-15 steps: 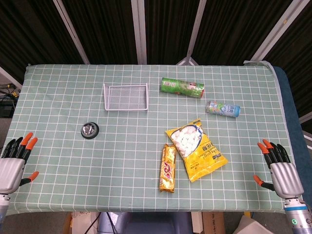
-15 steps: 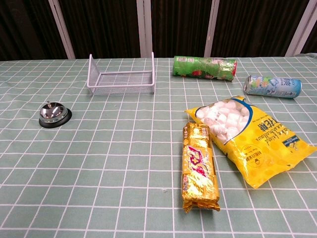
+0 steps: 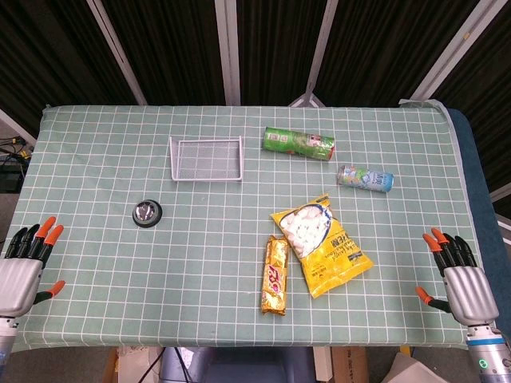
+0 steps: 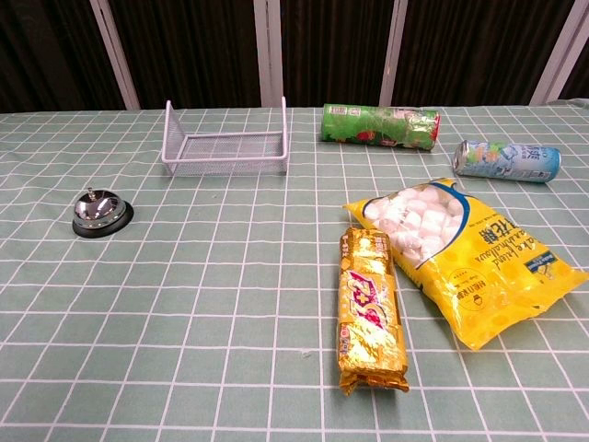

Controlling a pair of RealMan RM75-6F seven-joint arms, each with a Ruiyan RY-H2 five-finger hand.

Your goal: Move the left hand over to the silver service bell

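The silver service bell (image 3: 148,213) on its black base sits on the left half of the green checked table (image 3: 96,159); the chest view shows the bell (image 4: 101,213) at the left too. My left hand (image 3: 24,267) hovers at the table's near left corner, well below and left of the bell, fingers apart and holding nothing. My right hand (image 3: 457,273) hovers at the near right corner, also spread and empty. Neither hand shows in the chest view.
A white wire basket (image 3: 205,158) stands behind the bell. A green snack tube (image 3: 299,143) and a drink can (image 3: 365,178) lie at the back right. A yellow marshmallow bag (image 3: 320,244) and a gold biscuit pack (image 3: 276,276) lie in the middle.
Both hands have slipped slightly down toward the near table edge. The objects have not moved.
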